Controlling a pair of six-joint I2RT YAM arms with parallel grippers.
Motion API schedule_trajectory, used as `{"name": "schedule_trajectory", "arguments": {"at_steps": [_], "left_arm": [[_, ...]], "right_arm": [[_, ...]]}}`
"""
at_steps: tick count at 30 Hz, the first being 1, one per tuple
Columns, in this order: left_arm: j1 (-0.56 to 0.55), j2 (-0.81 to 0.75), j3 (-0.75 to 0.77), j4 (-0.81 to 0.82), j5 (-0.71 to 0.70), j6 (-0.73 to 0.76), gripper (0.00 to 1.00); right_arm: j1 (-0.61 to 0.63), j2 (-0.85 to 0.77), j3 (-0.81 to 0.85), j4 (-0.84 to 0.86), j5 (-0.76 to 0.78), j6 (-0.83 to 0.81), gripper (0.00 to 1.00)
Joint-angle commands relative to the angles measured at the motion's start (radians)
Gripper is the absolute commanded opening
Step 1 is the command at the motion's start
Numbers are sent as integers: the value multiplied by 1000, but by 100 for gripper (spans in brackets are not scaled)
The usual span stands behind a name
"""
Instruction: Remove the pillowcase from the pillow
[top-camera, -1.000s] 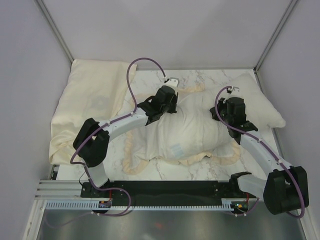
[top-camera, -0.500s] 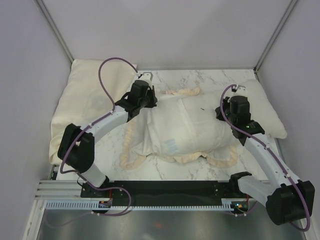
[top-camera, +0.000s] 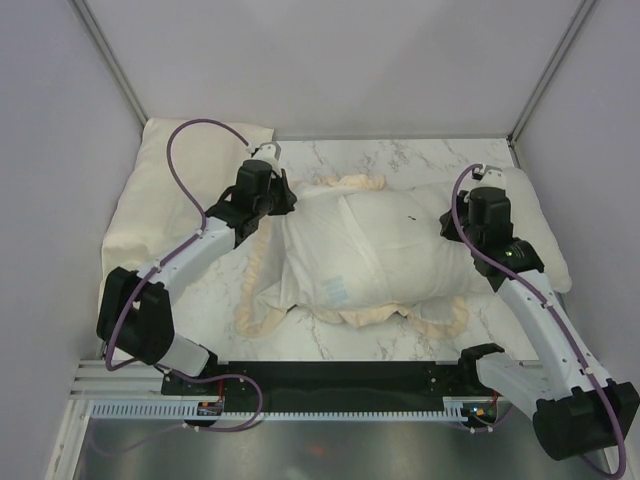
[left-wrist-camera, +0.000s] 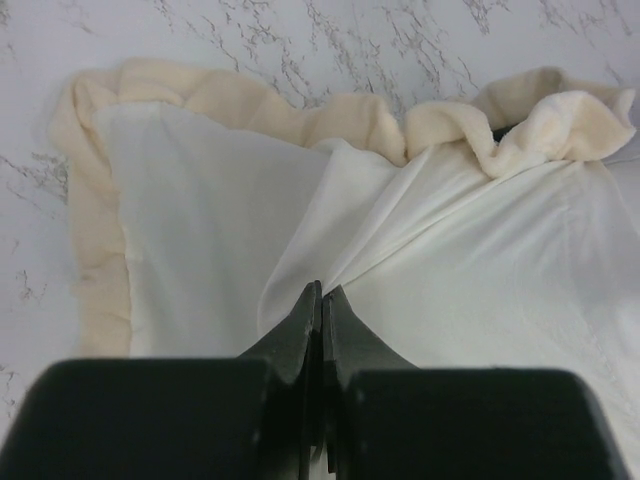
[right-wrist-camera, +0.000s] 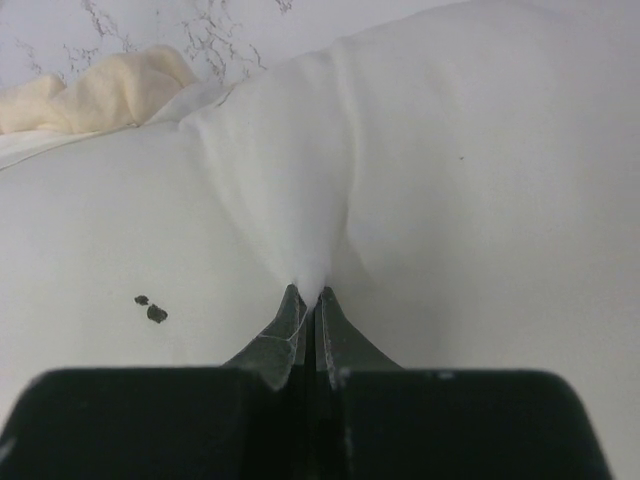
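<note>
Your left gripper (left-wrist-camera: 322, 298) had its jaws clamped on a fold of the pillowcase (top-camera: 360, 250), which lay whitish face up across the middle of the marble surface (top-camera: 420, 160), its cream frill (top-camera: 250, 290) bunched along the left and lower edges. Your right gripper (right-wrist-camera: 307, 295) had its jaws pinched together on white cloth of the pillow (top-camera: 545, 225), which stuck out of the case at the right of the frame.

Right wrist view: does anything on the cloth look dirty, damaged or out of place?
Yes. Two small dark specks sit on the white fabric, left of the right claw, which pinches a fold of it. The top view shows them too. Whether they are stain, lint or holes cannot be told.
</note>
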Motion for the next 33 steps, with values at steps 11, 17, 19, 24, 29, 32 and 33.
{"name": "schedule_trajectory", "arguments": {"at_steps": [11, 17, 19, 24, 29, 32, 33], "left_arm": [[46, 112, -91, 121, 27, -51, 2], [22, 213, 23, 121, 33, -61, 2], [22, 233, 59, 121, 24, -58, 2], [22, 293, 186, 82, -13, -35, 2], [22, 285, 225, 63, -23, -18, 2], [22, 252, 215, 52, -19, -5, 11], [20, 238, 212, 46, -2, -1, 26]], "right_arm": [[-40, -73, 56, -17, -13, -173, 80], [64, -202, 84, -121, -102, -166, 93], [110, -228, 52, -133, -122, -142, 94], [167, -259, -67, -118, -210, -57, 95], [216, -245, -180, -26, -245, 5, 95], [241, -187, -243, 54, -271, 8, 96], [250, -143, -267, 73, -289, 11, 96]]}}
